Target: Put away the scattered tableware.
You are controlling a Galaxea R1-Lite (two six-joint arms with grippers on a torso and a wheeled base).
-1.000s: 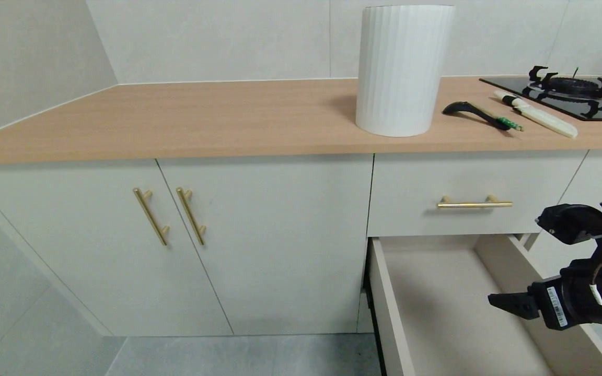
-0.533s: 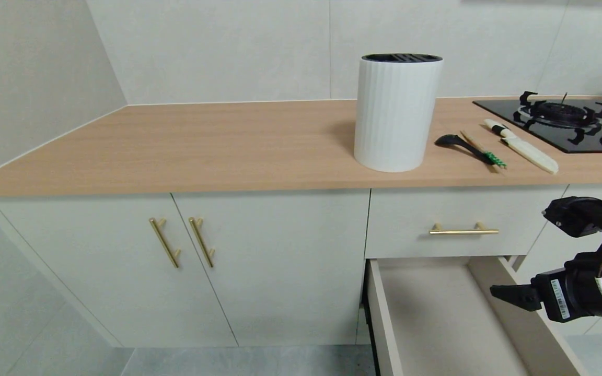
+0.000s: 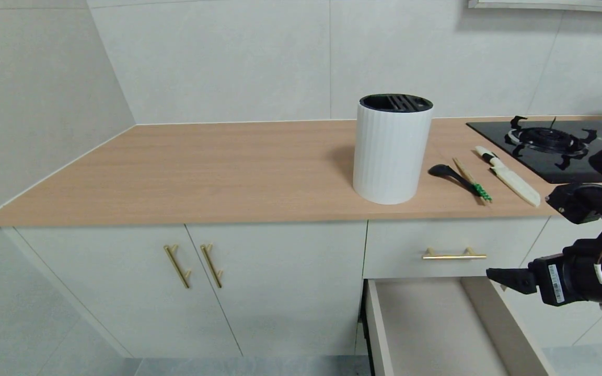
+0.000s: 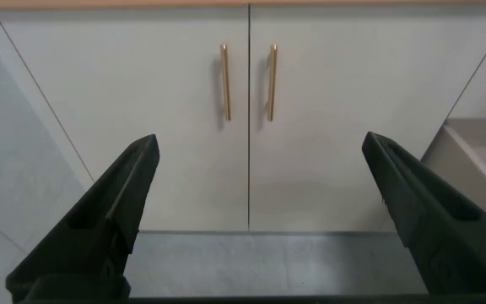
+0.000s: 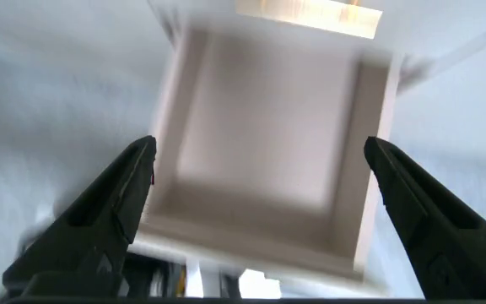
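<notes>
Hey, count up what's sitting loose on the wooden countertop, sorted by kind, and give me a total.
White ribbed holder: 1
Black ladle: 1
Green-tipped wooden chopsticks, counted as one set: 1
Cream knife: 1
Total: 4

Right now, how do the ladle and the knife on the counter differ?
The ladle is black with a rounded bowl; the knife is cream with a long flat blade. The ladle lies nearer the white holder, the knife nearer the stove. Both lie flat on the countertop, angled alike.
</notes>
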